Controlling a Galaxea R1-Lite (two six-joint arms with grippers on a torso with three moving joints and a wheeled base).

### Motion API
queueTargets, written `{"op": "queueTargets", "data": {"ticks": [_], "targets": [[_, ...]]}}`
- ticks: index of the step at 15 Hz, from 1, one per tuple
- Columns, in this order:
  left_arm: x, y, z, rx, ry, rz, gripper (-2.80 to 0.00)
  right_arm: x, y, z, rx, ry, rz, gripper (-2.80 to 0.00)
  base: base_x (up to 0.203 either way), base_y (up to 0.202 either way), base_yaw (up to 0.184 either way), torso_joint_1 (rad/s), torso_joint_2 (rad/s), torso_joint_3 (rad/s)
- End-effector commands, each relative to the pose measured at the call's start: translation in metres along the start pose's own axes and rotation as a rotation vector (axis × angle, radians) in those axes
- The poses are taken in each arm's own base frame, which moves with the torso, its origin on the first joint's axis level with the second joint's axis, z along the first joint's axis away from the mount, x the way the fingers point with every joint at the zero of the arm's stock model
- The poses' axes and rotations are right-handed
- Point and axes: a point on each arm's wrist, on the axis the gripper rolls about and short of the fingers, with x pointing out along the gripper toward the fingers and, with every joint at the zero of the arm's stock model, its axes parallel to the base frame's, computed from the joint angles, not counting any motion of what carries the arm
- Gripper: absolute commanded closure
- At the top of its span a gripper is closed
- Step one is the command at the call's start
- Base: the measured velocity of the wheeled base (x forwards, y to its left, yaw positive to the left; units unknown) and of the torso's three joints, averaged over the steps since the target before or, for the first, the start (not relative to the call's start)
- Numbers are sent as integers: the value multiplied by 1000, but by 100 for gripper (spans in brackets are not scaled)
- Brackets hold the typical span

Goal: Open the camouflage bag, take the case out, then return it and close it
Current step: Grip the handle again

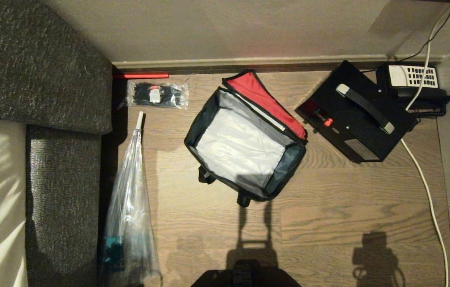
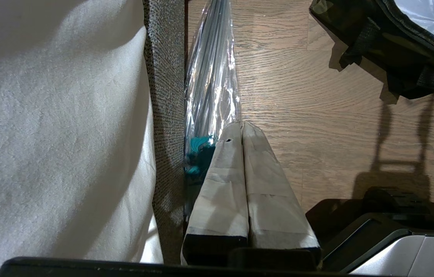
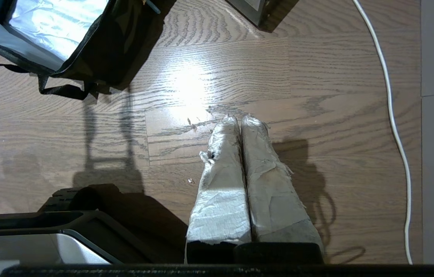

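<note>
The camouflage bag (image 1: 284, 169) stands open on the wooden floor in the middle of the head view. Its red-lined lid (image 1: 262, 97) is folded back toward the wall, and the silvery inside holds nothing. To its right the black case (image 1: 342, 129) lies flat on the floor, handle up, with a small orange spot (image 1: 327, 122) on one edge. Neither arm shows in the head view. My left gripper (image 2: 242, 124) hangs shut and empty over the floor beside the sofa, the bag (image 2: 393, 57) well ahead of it. My right gripper (image 3: 240, 117) is shut and empty over bare floor, the bag (image 3: 97, 46) some way off.
A black desk phone (image 1: 412, 77) sits behind the case, and a white cable (image 1: 428, 187) runs down the right side. A clear packet of black ties (image 1: 157, 95) and a long clear plastic-wrapped item (image 1: 129, 207) lie beside the grey sofa (image 1: 41, 63). The wall's skirting (image 1: 248, 61) closes the far side.
</note>
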Motion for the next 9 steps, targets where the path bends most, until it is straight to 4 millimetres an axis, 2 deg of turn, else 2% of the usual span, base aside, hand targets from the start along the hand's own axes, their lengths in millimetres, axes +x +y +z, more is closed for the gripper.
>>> {"op": "queueTargets", "data": {"ticks": [1, 9], "targets": [[0, 0, 0, 1, 0, 0, 0, 1, 0, -3, 0, 8, -1, 0, 0, 0, 0, 0, 0, 0], [0, 0, 0, 0, 0, 0, 0, 1, 0, -4, 0, 9, -1, 0, 0, 0, 0, 0, 0, 0]]}}
